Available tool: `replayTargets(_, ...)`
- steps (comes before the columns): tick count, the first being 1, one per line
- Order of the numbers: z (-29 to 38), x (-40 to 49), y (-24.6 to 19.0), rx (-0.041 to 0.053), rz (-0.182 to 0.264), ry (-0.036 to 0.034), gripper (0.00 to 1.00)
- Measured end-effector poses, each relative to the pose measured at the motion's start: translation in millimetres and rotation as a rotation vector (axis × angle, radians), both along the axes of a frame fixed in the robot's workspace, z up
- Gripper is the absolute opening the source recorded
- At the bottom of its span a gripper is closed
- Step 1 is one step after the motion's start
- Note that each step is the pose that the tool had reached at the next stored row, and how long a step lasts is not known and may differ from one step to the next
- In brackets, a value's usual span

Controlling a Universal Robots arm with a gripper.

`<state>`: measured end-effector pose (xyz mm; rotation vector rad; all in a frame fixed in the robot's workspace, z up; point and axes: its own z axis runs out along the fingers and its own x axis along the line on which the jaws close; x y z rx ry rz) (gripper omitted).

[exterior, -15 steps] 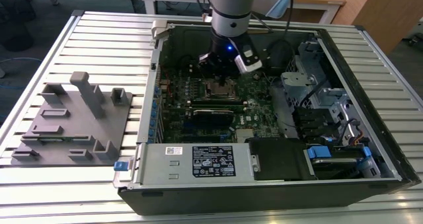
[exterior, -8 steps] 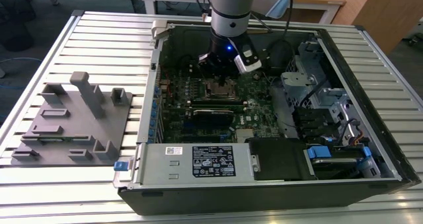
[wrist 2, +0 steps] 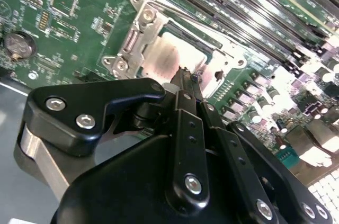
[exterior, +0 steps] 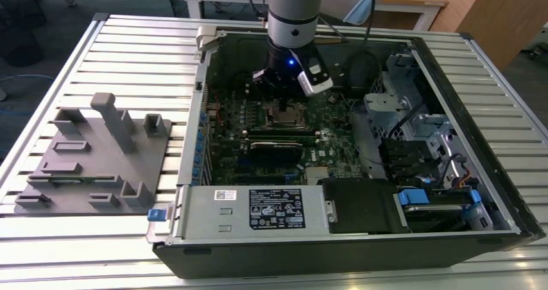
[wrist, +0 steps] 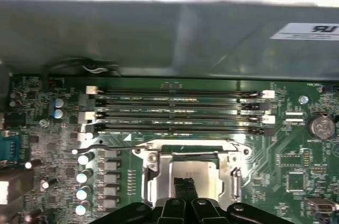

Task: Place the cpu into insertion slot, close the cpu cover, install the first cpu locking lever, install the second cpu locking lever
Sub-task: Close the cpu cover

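My gripper (exterior: 283, 104) hangs low over the insertion slot (exterior: 288, 116) on the motherboard inside the open computer case. Its two black fingers stand close together, shut, with nothing between them. The fingertips (wrist 2: 187, 78) rest at the edge of the cpu (wrist 2: 168, 59), whose dull silver top shows through the window of the cpu cover (wrist 2: 139, 36). The cpu cover (wrist: 154, 173) lies flat over the insertion slot, framing the cpu (wrist: 198, 170). A thin wire locking lever (wrist: 108, 150) runs along the board beside the socket, and another wire bar (wrist 2: 175, 13) lies across the cover's far edge.
Long black memory slots (wrist: 175, 110) run beside the socket. A coin battery (wrist: 320, 126) and a row of capacitors (wrist: 82, 176) flank it. The case wall (exterior: 256, 210) and drive cage (exterior: 389, 107) hem the board in. A grey fixture block (exterior: 94, 155) stands on the slatted table at the exterior view's left.
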<state>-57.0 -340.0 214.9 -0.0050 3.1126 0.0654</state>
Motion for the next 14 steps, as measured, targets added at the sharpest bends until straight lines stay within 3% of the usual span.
replayTargets(14,-3.2,-17.0,0.0,0.0,0.0,-0.001,0.1)
